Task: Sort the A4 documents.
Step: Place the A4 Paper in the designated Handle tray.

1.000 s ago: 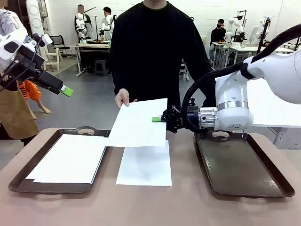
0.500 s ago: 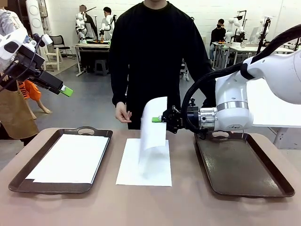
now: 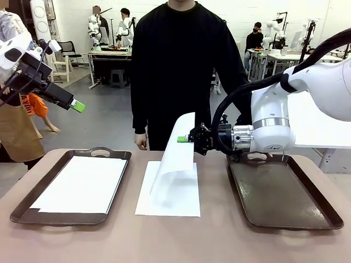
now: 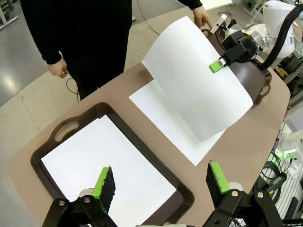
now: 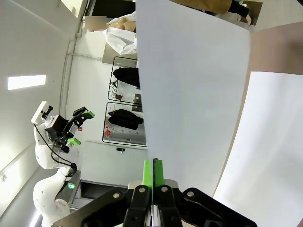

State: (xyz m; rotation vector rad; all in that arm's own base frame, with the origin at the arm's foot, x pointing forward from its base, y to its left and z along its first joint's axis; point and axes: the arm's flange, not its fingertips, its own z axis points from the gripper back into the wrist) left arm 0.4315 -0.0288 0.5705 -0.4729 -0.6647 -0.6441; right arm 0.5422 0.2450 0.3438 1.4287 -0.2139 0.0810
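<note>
White held sheet (image 3: 175, 159) is dangling from the right tool (image 3: 184, 138), which is gripping one edge only: risk of slipping or creasing.
The right tool is clamping this A4 document by a thin strip, so the paper is curling down under the tool. Its low end is sitting on or just above the flat sheet (image 3: 151, 200) lying on the desk (image 3: 219, 241) below; can't tell if they are touching. Likely trouble: swinging toward the right tray (image 3: 285, 192) under the tool's wrist could end up dragging the flat sheet along, folding the held one, or tugging it out of the pads. The left tool (image 3: 77, 105) is hanging released, jaws wide, high above the left tray (image 3: 66, 219), which is carrying its own tray sheet (image 3: 82, 183). The person's hand (image 3: 141, 141) is hanging beyond the right tool, off the paper.
</note>
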